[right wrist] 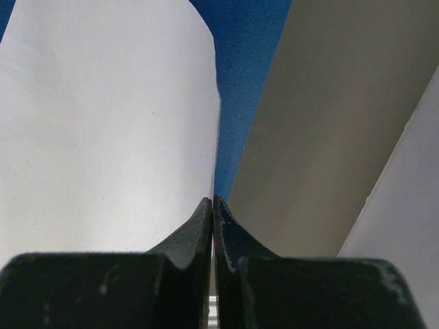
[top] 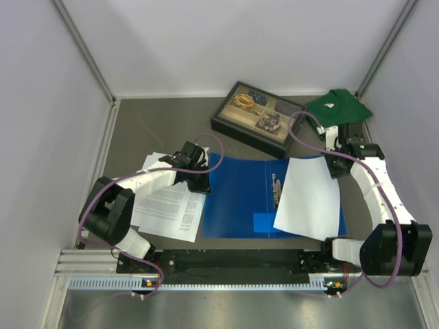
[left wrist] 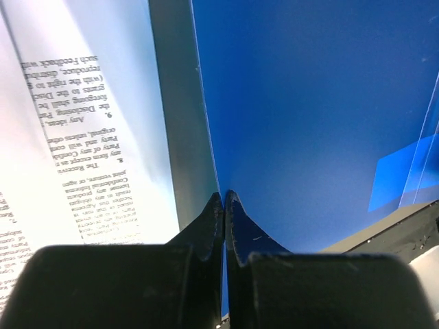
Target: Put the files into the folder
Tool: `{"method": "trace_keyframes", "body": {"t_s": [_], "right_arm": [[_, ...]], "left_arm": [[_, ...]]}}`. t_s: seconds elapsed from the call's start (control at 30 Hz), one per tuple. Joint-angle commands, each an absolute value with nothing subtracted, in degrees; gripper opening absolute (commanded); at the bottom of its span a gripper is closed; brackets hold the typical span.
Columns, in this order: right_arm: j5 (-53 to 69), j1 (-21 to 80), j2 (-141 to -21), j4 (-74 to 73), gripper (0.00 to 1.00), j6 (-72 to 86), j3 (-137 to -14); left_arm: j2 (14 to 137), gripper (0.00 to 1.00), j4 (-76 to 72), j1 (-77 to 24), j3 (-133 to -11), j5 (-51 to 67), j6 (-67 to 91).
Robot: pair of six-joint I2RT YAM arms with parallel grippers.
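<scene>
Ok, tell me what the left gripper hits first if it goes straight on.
The folder: the left gripper seems already shut on its left edge, a strip of table beside it. Depth is unclear.

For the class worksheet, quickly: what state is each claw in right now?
Left claw: closed on the edge of the blue folder.
Right claw: closed, holding a white sheet.

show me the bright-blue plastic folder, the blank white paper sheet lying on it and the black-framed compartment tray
bright-blue plastic folder (top: 236, 199), top external view, bare left panel
blank white paper sheet (top: 309, 199), top external view, its middle
black-framed compartment tray (top: 247, 138), top external view, front wall
</scene>
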State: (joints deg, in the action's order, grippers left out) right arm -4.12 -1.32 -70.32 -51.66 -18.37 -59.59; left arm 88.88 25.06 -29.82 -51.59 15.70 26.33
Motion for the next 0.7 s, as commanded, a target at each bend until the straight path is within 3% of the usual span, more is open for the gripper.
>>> {"method": "trace_keyframes", "body": {"t_s": [0.0, 0.67], "right_arm": [[-0.28, -2.02, -70.84, -50.45, 0.00, -20.30, -60.12], [2.03, 3.51, -73.21, -47.46, 0.00, -21.62, -59.77]], "left_arm": [[87.71, 0.00, 27.16, -29.00, -54.14, 11.33, 24.35], [90.35, 0.00, 25.49, -29.09, -55.19, 17.67, 25.05]]}}
